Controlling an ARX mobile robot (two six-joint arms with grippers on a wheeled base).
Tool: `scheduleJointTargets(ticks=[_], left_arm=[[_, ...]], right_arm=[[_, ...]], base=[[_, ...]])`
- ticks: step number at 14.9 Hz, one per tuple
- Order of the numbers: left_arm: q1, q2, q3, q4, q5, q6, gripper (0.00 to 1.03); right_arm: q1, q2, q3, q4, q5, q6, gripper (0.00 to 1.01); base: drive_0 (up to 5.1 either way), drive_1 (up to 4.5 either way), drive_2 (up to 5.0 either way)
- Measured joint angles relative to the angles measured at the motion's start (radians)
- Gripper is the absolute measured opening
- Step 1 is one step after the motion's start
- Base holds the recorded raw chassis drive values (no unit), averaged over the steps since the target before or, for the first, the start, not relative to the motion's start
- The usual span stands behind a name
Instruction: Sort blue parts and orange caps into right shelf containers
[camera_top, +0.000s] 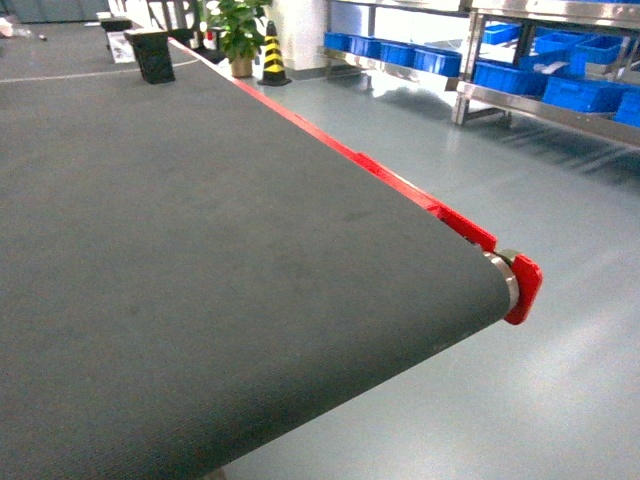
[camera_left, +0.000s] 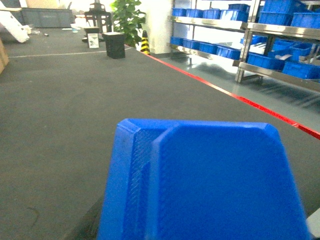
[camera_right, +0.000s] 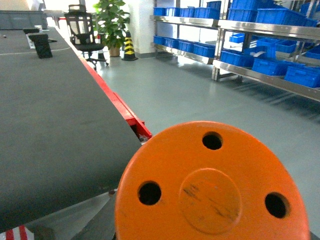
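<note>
Dark belt (camera_top: 200, 250), orange cap (camera_right: 210, 185) fills right claw view

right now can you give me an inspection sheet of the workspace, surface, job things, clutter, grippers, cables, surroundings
surface: dark grey conveyor belt with a red side rail, bare near the robot.
job's things: blue part fills the left wrist view; orange cap with three holes fills the right wrist view; blue crates sit on the metal shelves to the right.
clutter: a black box stands at the far end of the belt.
grippers: both are part-closed, most likely holding the blue part and the orange cap.
cables: nothing seen.
surroundings: grey floor, potted plant, striped cone, office chair.
</note>
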Motion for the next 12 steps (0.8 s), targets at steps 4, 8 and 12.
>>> scheduleJointTargets(ticks=[4,8,12], left_arm=[[0.000,0.000,0.000,0.000,0.000,0.000,0.43],[0.000,0.000,0.000,0.000,0.000,0.000,0.43],[0.000,0.000,0.000,0.000,0.000,0.000,0.43]], right_arm=[[0.000,0.000,0.000,0.000,0.000,0.000,0.44],[0.000,0.000,0.000,0.000,0.000,0.000,0.44],[0.000,0.000,0.000,0.000,0.000,0.000,0.44]], base=[[-1.6,-1.58,-1.6],[-1.6,-1.63,-1.6],[-1.6,-1.58,-1.6]])
